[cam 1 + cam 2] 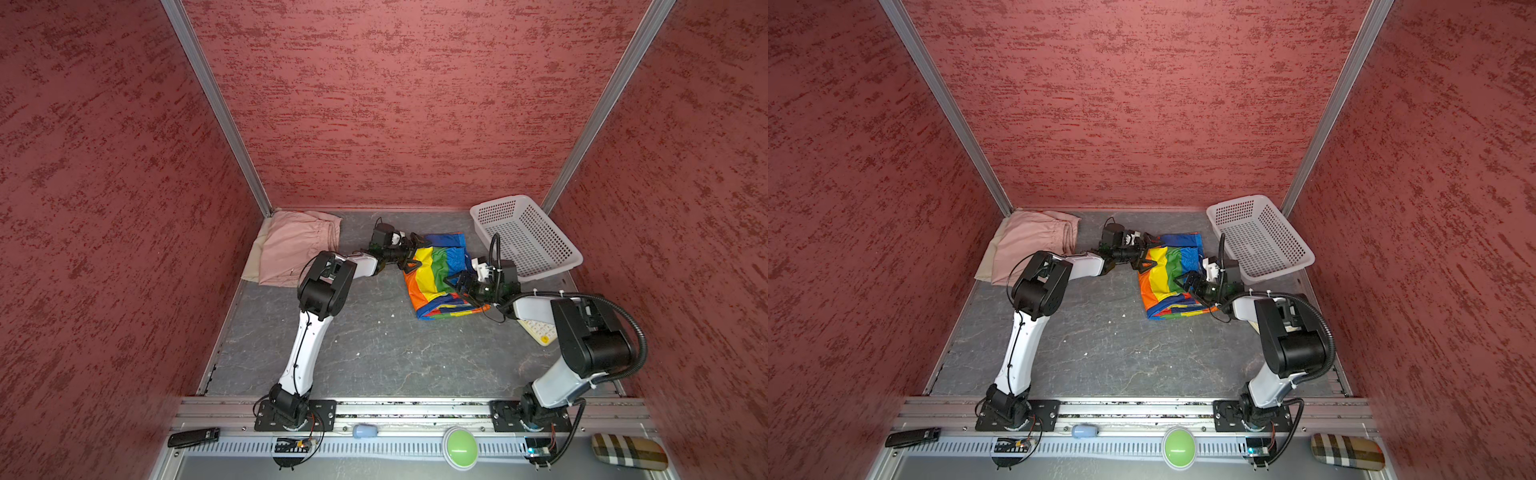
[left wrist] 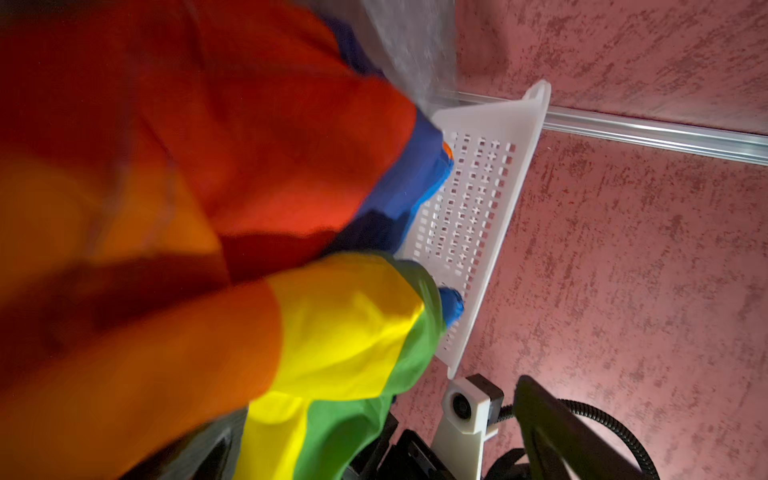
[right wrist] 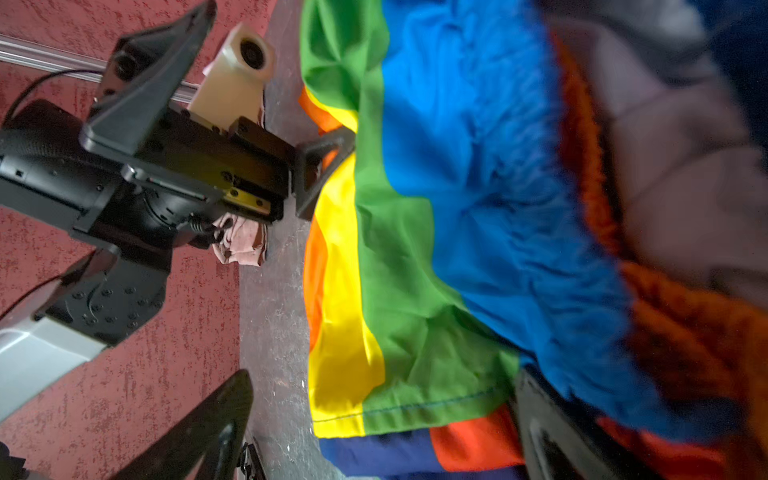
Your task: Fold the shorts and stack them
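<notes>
The rainbow-striped shorts (image 1: 436, 274) (image 1: 1167, 274) lie crumpled on the grey floor, right of centre. My left gripper (image 1: 415, 254) (image 1: 1148, 253) is open at their left edge; the left wrist view shows the cloth (image 2: 291, 208) bulging between the wide jaws (image 2: 374, 440). On their right side my right gripper (image 1: 455, 286) (image 1: 1185, 282) is open too, with the green and yellow hem (image 3: 395, 291) lying between its spread fingers (image 3: 382, 432). The dusty pink shorts (image 1: 295, 245) (image 1: 1030, 245) lie folded at the back left on top of the beige shorts (image 1: 252, 268) (image 1: 986, 266).
A white perforated basket (image 1: 536, 266) (image 1: 1266, 270) (image 2: 515, 166) stands tilted at the back right, close to the rainbow shorts. A white keypad (image 1: 540, 332) lies under the right arm. Red walls close in three sides. A green button (image 1: 460, 448) sits on the front rail.
</notes>
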Robot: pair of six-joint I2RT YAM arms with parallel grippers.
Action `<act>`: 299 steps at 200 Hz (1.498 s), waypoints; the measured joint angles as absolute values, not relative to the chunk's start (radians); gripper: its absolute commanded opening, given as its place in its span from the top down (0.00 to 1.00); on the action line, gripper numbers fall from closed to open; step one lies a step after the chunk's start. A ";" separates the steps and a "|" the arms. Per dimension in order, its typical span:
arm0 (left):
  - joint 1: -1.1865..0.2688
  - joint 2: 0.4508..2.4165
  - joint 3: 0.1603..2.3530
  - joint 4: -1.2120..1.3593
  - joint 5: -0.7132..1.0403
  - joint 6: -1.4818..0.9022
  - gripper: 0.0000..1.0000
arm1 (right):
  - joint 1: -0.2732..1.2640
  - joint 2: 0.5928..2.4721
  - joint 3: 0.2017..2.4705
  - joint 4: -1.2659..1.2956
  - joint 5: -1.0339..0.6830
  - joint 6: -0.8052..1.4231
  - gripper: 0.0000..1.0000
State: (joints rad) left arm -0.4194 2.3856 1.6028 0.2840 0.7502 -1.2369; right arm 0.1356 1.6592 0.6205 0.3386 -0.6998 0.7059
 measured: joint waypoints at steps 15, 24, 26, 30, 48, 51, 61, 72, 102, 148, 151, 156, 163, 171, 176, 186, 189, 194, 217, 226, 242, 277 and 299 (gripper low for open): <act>-0.400 2.402 1.657 0.230 0.738 -1.194 0.01 | 0.134 1.657 0.599 0.356 -0.701 0.686 0.01; -0.390 2.411 1.679 0.209 0.731 -1.180 0.01 | 0.134 1.654 0.593 0.358 -0.699 0.672 0.01; -0.388 2.412 1.684 0.204 0.731 -1.177 0.01 | 0.134 1.652 0.591 0.359 -0.699 0.668 0.01; -0.385 2.416 1.693 0.197 0.731 -1.172 0.01 | 0.133 1.650 0.587 0.359 -0.698 0.660 0.01; -0.376 2.452 1.763 0.141 0.743 -1.150 0.01 | 0.129 1.634 0.565 0.361 -0.696 0.636 0.01; -0.376 2.457 1.776 0.133 0.743 -1.146 0.01 | 0.128 1.631 0.561 0.361 -0.696 0.634 0.01; -0.377 2.479 1.819 0.105 0.747 -1.134 0.01 | 0.126 1.621 0.552 0.358 -0.696 0.626 0.01; -0.376 2.501 1.862 0.078 0.754 -1.117 0.01 | 0.123 1.608 0.544 0.345 -0.694 0.617 0.01; -0.371 2.515 1.912 0.011 0.755 -1.073 0.01 | 0.119 1.530 0.539 0.234 -0.679 0.597 0.01; -0.320 2.448 1.921 -0.155 0.722 -0.934 0.01 | 0.113 1.272 0.663 -0.059 -0.611 0.542 0.01; -0.317 2.437 1.921 -0.171 0.718 -0.921 0.01 | 0.112 1.264 0.679 -0.068 -0.606 0.537 0.01; -0.311 2.416 1.921 -0.204 0.711 -0.896 0.01 | 0.111 1.252 0.707 -0.084 -0.599 0.530 0.01; -0.305 2.382 1.921 -0.242 0.702 -0.862 0.01 | 0.109 1.243 0.736 -0.097 -0.593 0.521 0.01; -0.300 2.332 1.915 -0.282 0.687 -0.818 0.01 | 0.106 1.240 0.764 -0.108 -0.584 0.513 0.01; -0.299 2.299 1.908 -0.300 0.678 -0.793 0.01 | 0.104 1.240 0.776 -0.113 -0.580 0.508 0.01; -0.299 2.224 1.880 -0.332 0.657 -0.743 0.01 | 0.101 1.254 0.791 -0.121 -0.575 0.504 0.01; -0.300 2.197 1.868 -0.341 0.648 -0.726 0.01 | 0.100 1.258 0.794 -0.123 -0.574 0.504 0.01; -0.302 2.158 1.849 -0.352 0.639 -0.701 0.01 | 0.099 1.271 0.798 -0.125 -0.573 0.504 0.01; -0.307 2.018 1.756 -0.392 0.597 -0.599 0.01 | 0.096 1.350 0.810 -0.133 -0.571 0.505 0.01; -0.309 2.004 1.732 -0.405 0.592 -0.570 0.01 | 0.095 1.382 0.815 -0.133 -0.572 0.505 0.01; -0.311 2.023 1.687 -0.424 0.580 -0.532 0.01 | 0.095 1.419 0.825 -0.144 -0.572 0.505 0.01; -0.329 2.146 1.619 -0.522 0.550 -0.473 0.00 | 0.094 1.427 0.838 -0.155 -0.571 0.500 0.01; -0.357 2.179 1.632 -0.575 0.519 -0.439 0.01 | 0.090 1.427 0.838 -0.156 -0.572 0.496 0.01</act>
